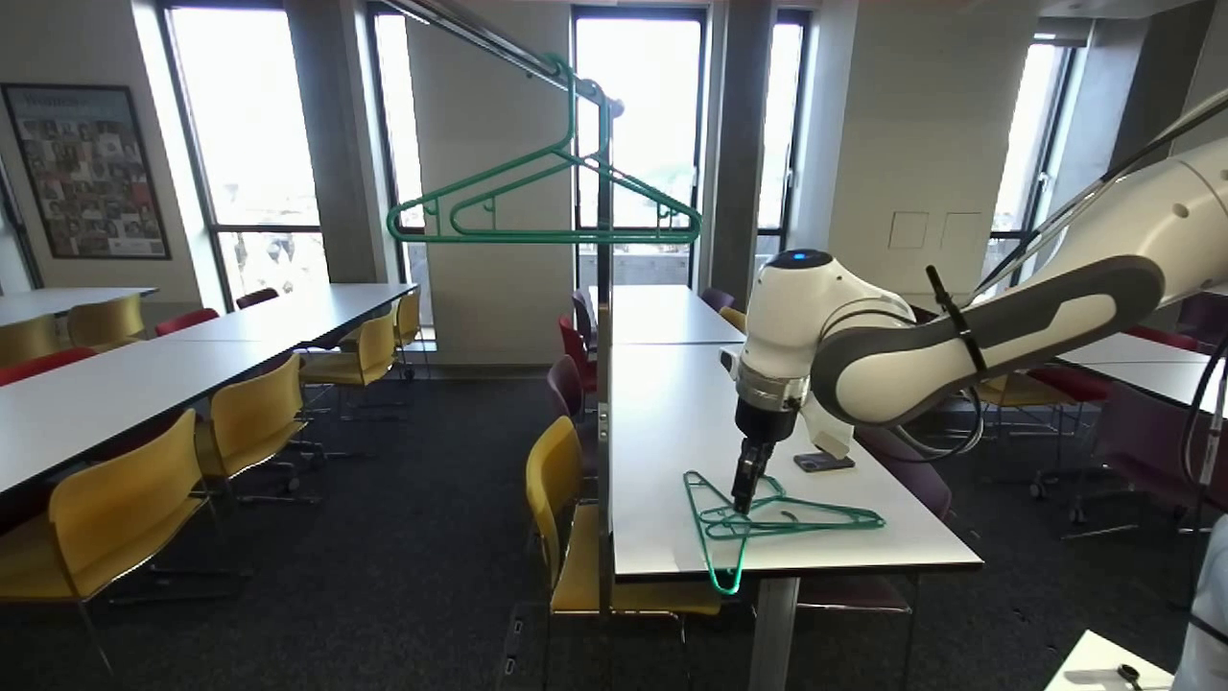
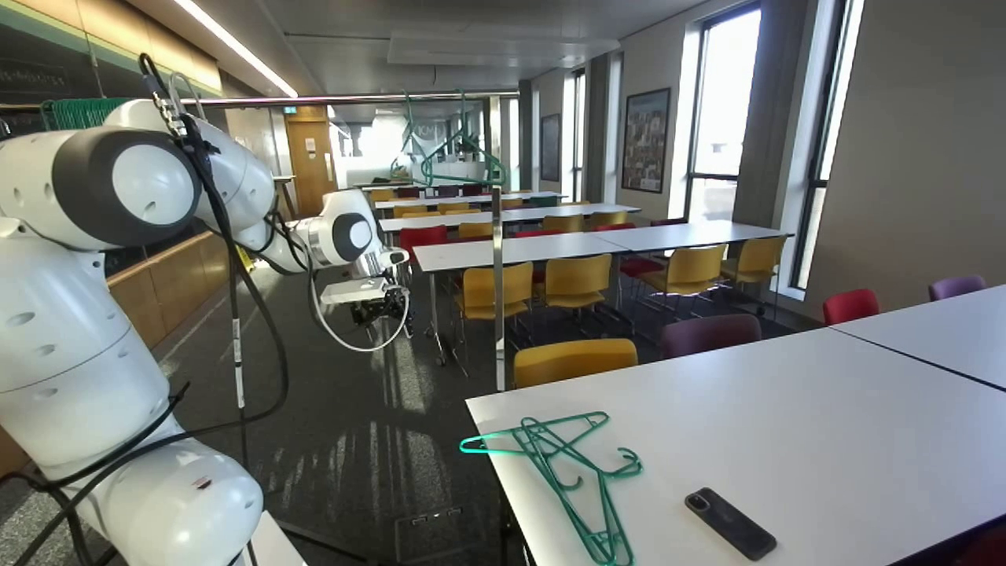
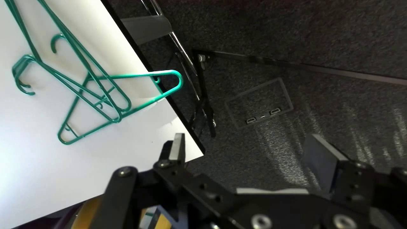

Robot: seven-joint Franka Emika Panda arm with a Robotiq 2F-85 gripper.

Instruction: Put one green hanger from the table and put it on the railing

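Green hangers [image 3: 89, 76] lie overlapped near the end of the white bench [image 2: 786, 424], one with a rounded end jutting past its edge; a dark phone [image 2: 731, 523] lies near them. Matching hangers [image 1: 545, 237] hang by their hooks from the railing [image 2: 338, 100]. The jaws, spread wide and free, stand apart from the pile, beyond the bench's corner.

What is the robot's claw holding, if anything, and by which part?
Nothing: the gripper stands open with nothing between its jaws, and the green hangers on the table lie clear of it.
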